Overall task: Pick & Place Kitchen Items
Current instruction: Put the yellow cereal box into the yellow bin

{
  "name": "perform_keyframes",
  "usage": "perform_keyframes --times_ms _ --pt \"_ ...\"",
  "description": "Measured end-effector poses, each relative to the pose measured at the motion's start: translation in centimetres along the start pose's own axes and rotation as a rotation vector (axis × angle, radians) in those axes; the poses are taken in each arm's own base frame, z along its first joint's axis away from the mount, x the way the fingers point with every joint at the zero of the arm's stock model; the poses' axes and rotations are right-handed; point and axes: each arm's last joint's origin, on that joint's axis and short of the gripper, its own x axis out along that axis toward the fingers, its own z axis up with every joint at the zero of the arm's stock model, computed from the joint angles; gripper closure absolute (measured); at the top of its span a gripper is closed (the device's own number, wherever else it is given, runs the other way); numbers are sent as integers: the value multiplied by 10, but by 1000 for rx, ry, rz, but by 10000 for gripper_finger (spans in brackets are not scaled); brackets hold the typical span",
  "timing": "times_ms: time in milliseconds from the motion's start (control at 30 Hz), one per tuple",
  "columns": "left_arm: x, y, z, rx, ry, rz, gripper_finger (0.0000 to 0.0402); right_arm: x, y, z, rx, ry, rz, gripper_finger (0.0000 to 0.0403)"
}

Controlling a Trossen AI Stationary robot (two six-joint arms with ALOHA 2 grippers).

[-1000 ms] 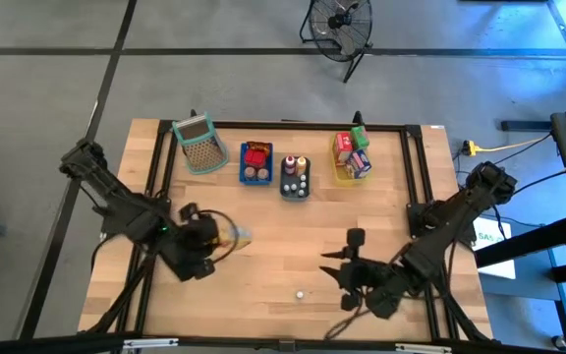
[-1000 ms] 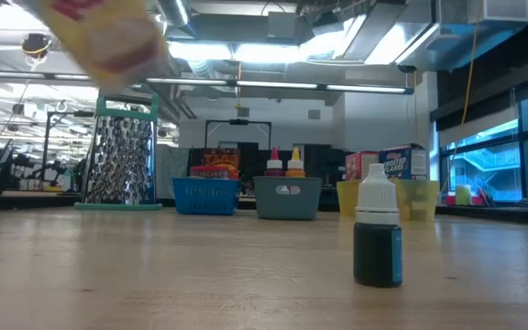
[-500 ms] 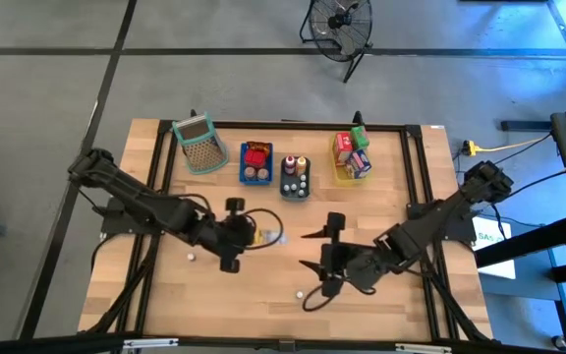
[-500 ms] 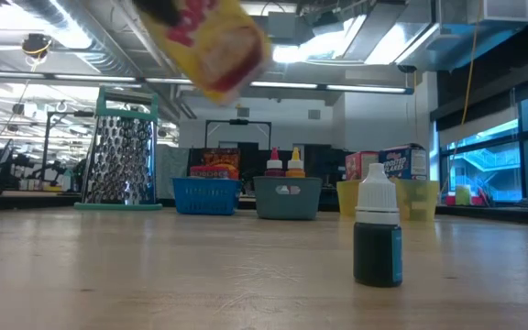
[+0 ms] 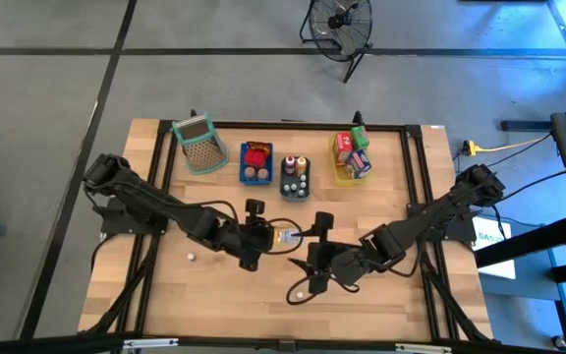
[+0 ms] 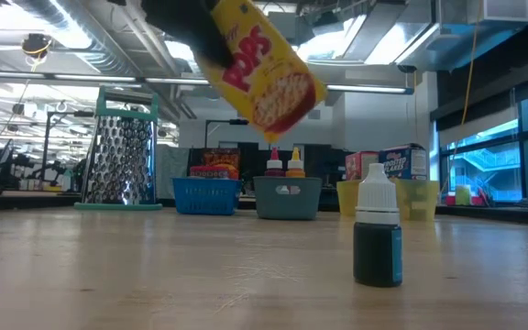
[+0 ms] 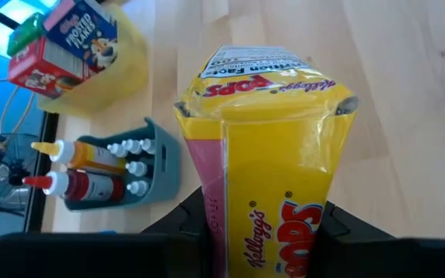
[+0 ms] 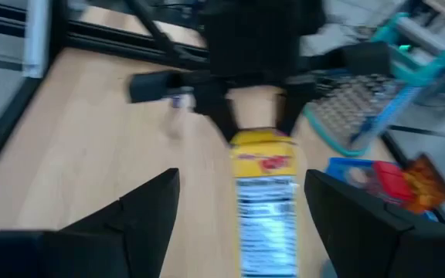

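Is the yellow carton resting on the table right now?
No: in the low view the yellow carton hangs tilted well above the table, clamped in the left gripper.

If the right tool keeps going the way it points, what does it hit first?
Most likely the yellow carton, held out by the left tool. The right tool is open and the carton lies straight ahead between its fingers. Depth is unclear, so contact may be near.
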Motion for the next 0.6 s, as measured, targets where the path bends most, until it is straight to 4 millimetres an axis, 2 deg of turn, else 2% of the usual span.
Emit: perform_keyframes --times_ms 400,600 --pt "1 0 1 -29 -2 -7 299 -4 9 5 59 -18 260 121" --pt "1 0 1 -36 -2 -10 299 -2 7 4 120 3 258 121"
